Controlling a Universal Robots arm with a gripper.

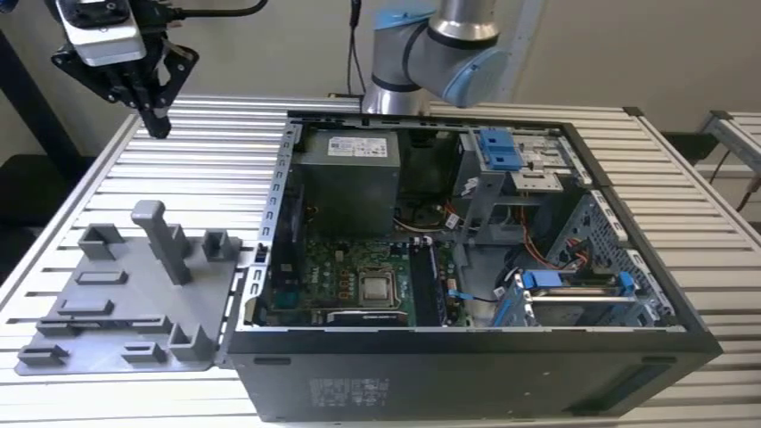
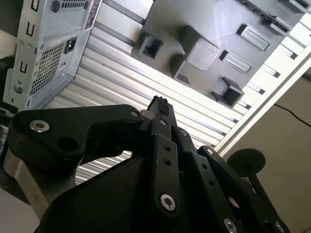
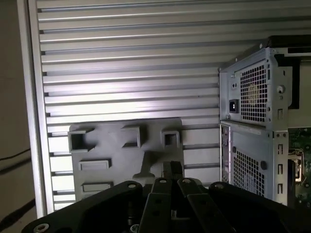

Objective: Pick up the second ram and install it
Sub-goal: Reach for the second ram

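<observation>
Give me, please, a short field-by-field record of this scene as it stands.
gripper: shut, raised over the table, apart from the tray
holder tray: grey, upright posts, flat on the table, at the exterior view's left of the case
computer case: open on top, motherboard exposed
table: slatted metal

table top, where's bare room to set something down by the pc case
Widest bare table slats: between the grey holder tray and the far edge, on the exterior view's left of the computer case, below the gripper. A narrower strip flanks the case on that view's right. Tray and case interior: crowded.
</observation>
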